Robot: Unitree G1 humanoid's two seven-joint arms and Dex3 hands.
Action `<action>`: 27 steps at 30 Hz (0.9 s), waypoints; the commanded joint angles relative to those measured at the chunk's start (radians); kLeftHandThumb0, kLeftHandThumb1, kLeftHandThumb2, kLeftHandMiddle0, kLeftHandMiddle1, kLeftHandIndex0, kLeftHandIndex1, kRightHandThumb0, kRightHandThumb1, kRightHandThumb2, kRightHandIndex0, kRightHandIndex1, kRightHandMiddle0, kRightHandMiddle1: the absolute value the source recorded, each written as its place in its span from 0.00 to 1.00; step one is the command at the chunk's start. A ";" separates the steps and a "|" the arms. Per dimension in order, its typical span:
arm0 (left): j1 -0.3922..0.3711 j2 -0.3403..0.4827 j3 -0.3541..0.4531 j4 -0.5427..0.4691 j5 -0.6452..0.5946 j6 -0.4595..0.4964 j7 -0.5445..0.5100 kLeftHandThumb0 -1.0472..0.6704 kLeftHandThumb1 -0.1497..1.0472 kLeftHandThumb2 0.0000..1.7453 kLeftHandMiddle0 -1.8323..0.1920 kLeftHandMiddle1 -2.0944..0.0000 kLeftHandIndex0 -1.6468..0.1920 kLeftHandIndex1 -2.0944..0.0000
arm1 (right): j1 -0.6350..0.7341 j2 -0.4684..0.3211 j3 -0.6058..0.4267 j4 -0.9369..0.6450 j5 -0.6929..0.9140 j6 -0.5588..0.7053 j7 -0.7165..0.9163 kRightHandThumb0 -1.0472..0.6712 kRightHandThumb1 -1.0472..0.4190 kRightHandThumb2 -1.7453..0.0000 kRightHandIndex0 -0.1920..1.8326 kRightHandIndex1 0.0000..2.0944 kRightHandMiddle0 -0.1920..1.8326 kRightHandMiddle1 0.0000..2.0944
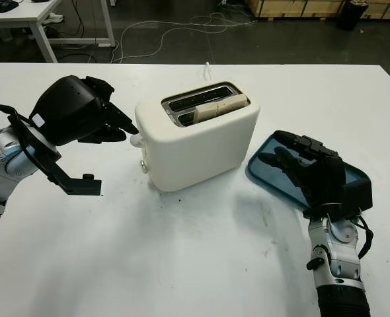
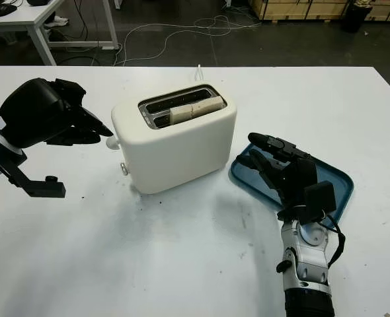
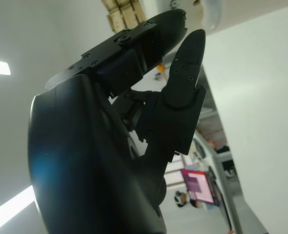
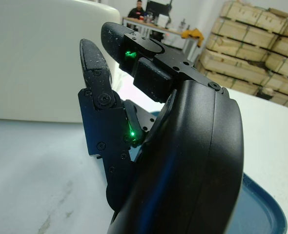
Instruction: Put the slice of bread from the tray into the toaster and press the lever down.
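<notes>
A white two-slot toaster [image 1: 195, 142] stands mid-table, and a slice of bread [image 1: 221, 107] sits in its nearer slot, top edge showing. The toaster's small white lever knob [image 1: 136, 140] sticks out of its left end. My left hand [image 1: 123, 125] is mostly closed, its fingertips just above and to the left of that knob; I cannot tell whether they touch it. The knob [image 3: 210, 14] also appears beyond the fingertips in the left wrist view. My right hand [image 1: 282, 150] is open over the near left part of the blue tray [image 1: 357, 177], holding nothing.
The tray lies right of the toaster with nothing visible on it. White tabletop [image 1: 182, 251] spreads in front of the toaster. The toaster's cord [image 1: 208, 68] runs off the far edge. Beyond the table are cables on the floor [image 1: 182, 30] and another desk [image 1: 23, 20].
</notes>
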 commanded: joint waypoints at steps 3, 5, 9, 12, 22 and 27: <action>-0.022 -0.012 -0.020 0.016 0.017 -0.006 0.023 0.38 0.79 0.00 0.48 0.27 0.18 0.99 | -0.002 -0.005 0.001 -0.019 -0.009 -0.014 -0.003 0.36 0.09 1.00 0.74 0.00 0.65 0.00; -0.024 -0.012 -0.025 0.020 0.028 -0.005 0.034 0.38 0.79 0.00 0.48 0.26 0.18 0.99 | -0.001 -0.005 0.000 -0.021 -0.007 -0.014 0.000 0.36 0.09 1.00 0.74 0.00 0.65 0.00; -0.030 -0.014 -0.035 0.032 0.039 -0.005 0.051 0.37 0.80 0.00 0.48 0.24 0.18 0.99 | 0.002 -0.004 -0.002 -0.024 -0.001 -0.011 0.003 0.36 0.09 1.00 0.74 0.00 0.65 0.00; -0.031 -0.017 -0.042 0.044 0.042 -0.005 0.057 0.38 0.79 0.00 0.48 0.24 0.18 1.00 | 0.003 -0.003 -0.001 -0.027 -0.002 -0.011 0.003 0.36 0.09 1.00 0.74 0.00 0.65 0.00; -0.044 -0.031 -0.077 0.107 0.035 -0.035 0.072 0.39 0.78 0.00 0.50 0.20 0.18 1.00 | 0.001 -0.001 -0.002 -0.017 -0.005 -0.021 0.007 0.36 0.09 1.00 0.74 0.00 0.65 0.00; -0.036 -0.036 -0.085 0.103 0.042 -0.025 0.066 0.39 0.78 0.00 0.51 0.21 0.18 1.00 | 0.002 -0.002 -0.002 -0.021 -0.012 -0.021 0.002 0.35 0.09 1.00 0.74 0.00 0.65 0.00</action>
